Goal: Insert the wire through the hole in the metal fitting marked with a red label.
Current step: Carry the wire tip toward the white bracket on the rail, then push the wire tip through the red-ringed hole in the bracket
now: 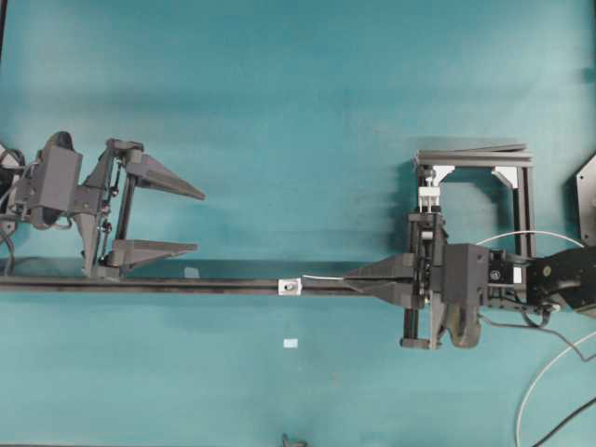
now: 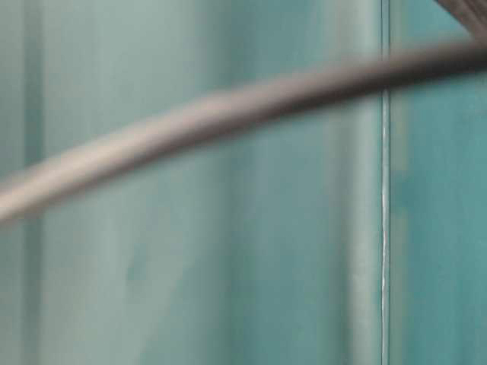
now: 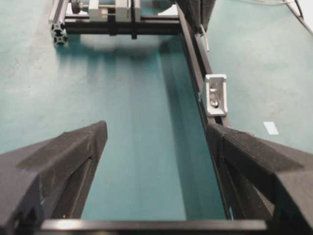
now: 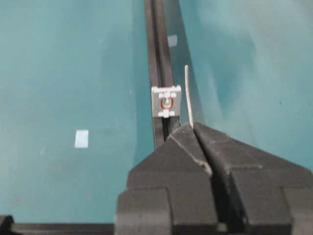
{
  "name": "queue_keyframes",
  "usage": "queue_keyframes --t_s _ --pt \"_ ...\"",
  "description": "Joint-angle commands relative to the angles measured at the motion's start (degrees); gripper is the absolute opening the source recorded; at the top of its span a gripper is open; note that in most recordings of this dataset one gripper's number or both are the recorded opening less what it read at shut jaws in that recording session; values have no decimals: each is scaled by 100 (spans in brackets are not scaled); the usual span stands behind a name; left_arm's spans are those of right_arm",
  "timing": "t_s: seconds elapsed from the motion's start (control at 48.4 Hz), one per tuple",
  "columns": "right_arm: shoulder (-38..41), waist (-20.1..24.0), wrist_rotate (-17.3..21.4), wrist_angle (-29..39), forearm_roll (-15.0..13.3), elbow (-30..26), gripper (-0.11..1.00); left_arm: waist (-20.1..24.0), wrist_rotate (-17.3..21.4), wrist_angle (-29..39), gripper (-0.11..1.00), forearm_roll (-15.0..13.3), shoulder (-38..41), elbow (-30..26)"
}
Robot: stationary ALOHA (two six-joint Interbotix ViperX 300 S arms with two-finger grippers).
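The metal fitting (image 1: pixel 291 287) (image 4: pixel 167 102) (image 3: pixel 215 94), a small silvery block, sits on the black rail. A red ring marks its hole (image 4: pixel 167 103). My right gripper (image 1: pixel 346 277) (image 4: pixel 193 128) is shut on the wire (image 4: pixel 188 98) (image 1: pixel 324 277), just right of the fitting. The thin strand sticks out of the fingertips towards the fitting. In the right wrist view it passes the fitting's right side, outside the hole. My left gripper (image 1: pixel 199 222) (image 3: pixel 156 127) stands wide open and holds nothing, well left of the fitting, its near finger above the rail.
The black rail (image 1: pixel 140 284) runs left to right across the table. A black square frame with a white-and-silver clamp (image 1: pixel 428 197) stands at the back right. Pale tape scraps (image 1: pixel 291 344) lie in front of and behind the rail. A white cable (image 1: pixel 549 372) curves at the right. The table-level view is blurred.
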Motion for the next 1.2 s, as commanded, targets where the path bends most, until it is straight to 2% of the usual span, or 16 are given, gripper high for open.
queue_keyframes --t_s 0.0,0.434,1.177 --pt "-44 9 18 -35 -26 -44 -1 -26 -9 -62 56 0 -35 -26" --pt "-44 9 123 545 -26 -176 -1 -26 -9 -26 55 0 -62 -26" --pt "18 -132 149 853 -18 -264 -1 -26 -9 123 55 9 -70 -53"
